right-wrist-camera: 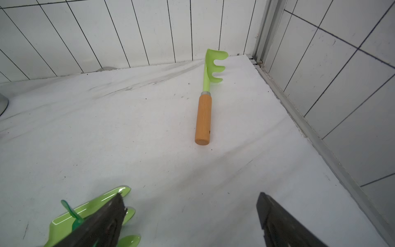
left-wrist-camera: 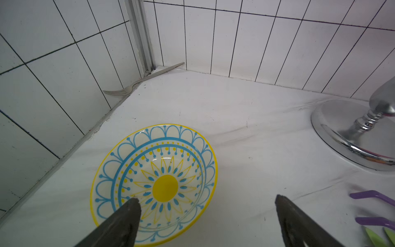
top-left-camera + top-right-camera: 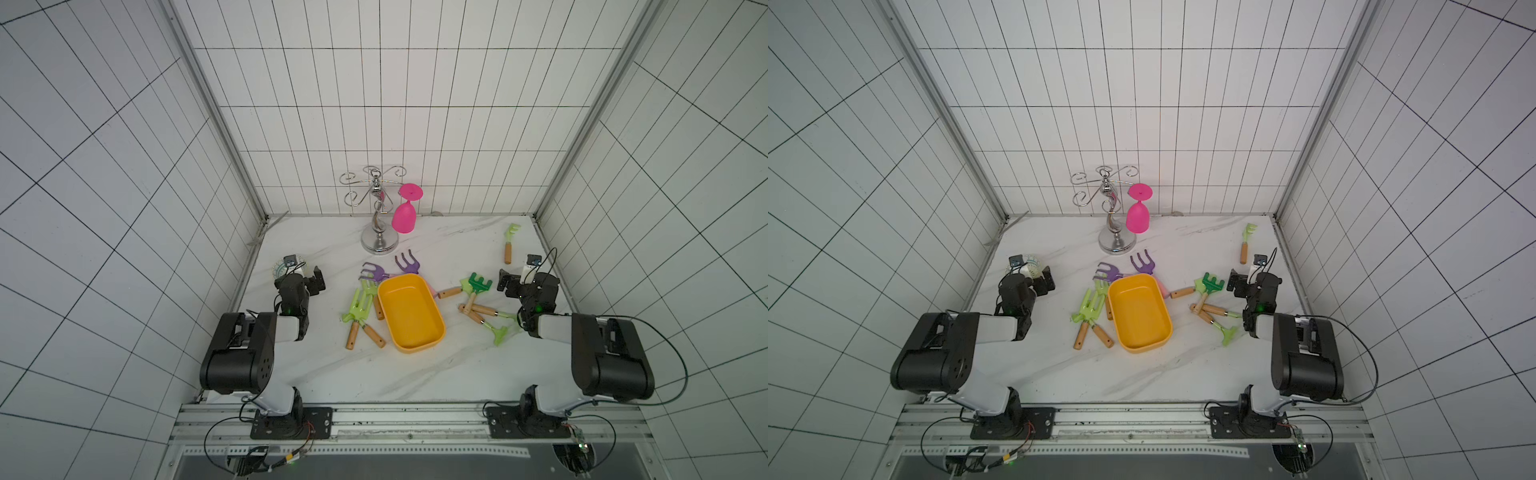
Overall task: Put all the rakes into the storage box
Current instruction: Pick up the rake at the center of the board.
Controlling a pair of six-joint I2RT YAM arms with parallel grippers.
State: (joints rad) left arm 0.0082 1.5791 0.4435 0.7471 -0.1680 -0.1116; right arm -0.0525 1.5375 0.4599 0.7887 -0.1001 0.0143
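Jaws on either side stand wide open, holding nothing. You want the right arm (image 3: 540, 297) on the lone green rake (image 3: 508, 250), right of centre in a top view. Close across its wooden handle, then carry it to the empty storage box (image 3: 409, 311) mid-frame.

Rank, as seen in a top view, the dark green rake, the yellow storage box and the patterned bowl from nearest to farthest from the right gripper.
1. The dark green rake, just beside the right gripper.
2. The storage box, mid-table.
3. The patterned bowl, across the table, near the left wall.
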